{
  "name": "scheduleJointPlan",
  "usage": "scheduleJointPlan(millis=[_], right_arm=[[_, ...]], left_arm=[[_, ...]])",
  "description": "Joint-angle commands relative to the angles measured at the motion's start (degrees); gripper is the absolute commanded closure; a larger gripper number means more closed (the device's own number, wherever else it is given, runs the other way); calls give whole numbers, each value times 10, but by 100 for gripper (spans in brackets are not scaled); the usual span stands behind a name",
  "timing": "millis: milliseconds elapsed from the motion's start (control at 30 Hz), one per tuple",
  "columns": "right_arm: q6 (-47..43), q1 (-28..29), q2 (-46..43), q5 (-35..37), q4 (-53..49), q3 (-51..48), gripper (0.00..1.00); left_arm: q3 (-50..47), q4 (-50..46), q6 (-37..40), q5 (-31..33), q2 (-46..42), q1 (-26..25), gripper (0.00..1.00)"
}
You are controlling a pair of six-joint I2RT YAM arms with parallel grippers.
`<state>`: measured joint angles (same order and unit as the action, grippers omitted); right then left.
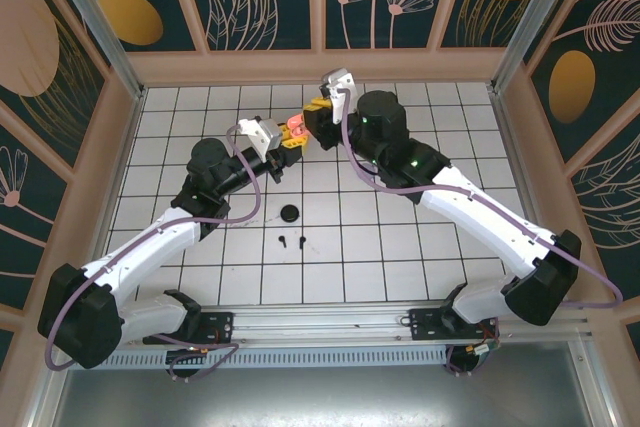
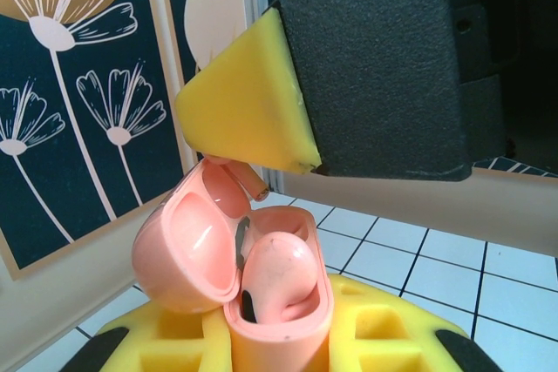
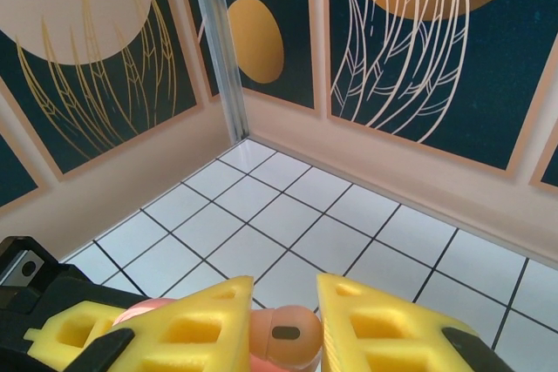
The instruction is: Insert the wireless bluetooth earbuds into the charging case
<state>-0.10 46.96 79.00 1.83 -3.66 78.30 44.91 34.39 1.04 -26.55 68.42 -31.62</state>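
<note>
Here, above the counter (image 1: 400, 237), the right pincer (image 3: 285, 302) grips a coral-pink earbud (image 3: 283, 333), stem slanting down, just over the open charging case (image 2: 279, 289), which the left pincer (image 1: 283, 137) clamps directly beneath it, lid open.

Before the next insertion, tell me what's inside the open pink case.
The pink case shows a rounded pink shape, likely a seated earbud, beside a dark gap. Well bottoms are covered. The right hand holds another earbud above.
</note>
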Motion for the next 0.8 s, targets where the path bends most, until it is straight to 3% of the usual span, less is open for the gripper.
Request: scheduleJointPlan(millis=[0, 767], right_arm=[[-3, -2, -13, -7, 23, -14, 78], [13, 4, -11, -14, 86, -81, 78]], left_arm=[[20, 20, 8, -12, 1, -2, 100], [24, 38, -12, -22, -10, -3, 100]])
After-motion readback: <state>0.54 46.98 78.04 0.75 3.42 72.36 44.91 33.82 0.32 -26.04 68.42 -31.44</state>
